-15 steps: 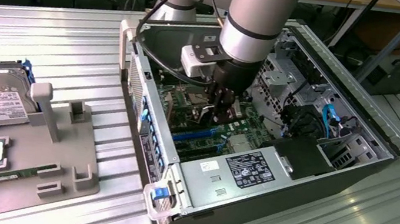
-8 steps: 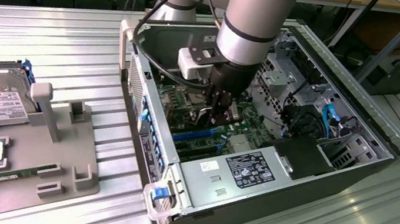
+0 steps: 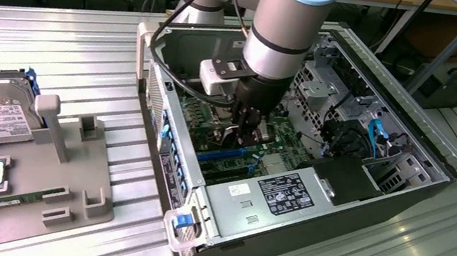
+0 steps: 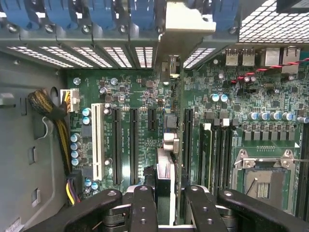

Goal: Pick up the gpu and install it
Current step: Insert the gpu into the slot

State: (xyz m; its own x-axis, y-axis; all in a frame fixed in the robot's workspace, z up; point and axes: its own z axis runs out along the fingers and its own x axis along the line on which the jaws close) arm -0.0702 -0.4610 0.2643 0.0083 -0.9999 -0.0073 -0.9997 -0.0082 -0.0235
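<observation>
- Wrist view: you see the black two-fingered gripper (image 4: pixel 164 210) clamped on the gpu (image 4: pixel 166 166), a thin dark card seen edge-on with a pale metal end bracket (image 4: pixel 186 36), standing over the green motherboard (image 4: pixel 145 104).
- Exterior view: the gripper (image 3: pixel 245 125) reaches down into the open black computer case (image 3: pixel 380 205); the card sits deep inside it, above the motherboard.
- Step in hand, as you may judge: seating, not pickup.
- Next move calls for keeping the card's lower edge square over one long black expansion slot (image 4: pixel 134 145).
- Long axis runs parallel to the slots, bracket end toward the case's perforated rear wall (image 4: pixel 116 55).
</observation>
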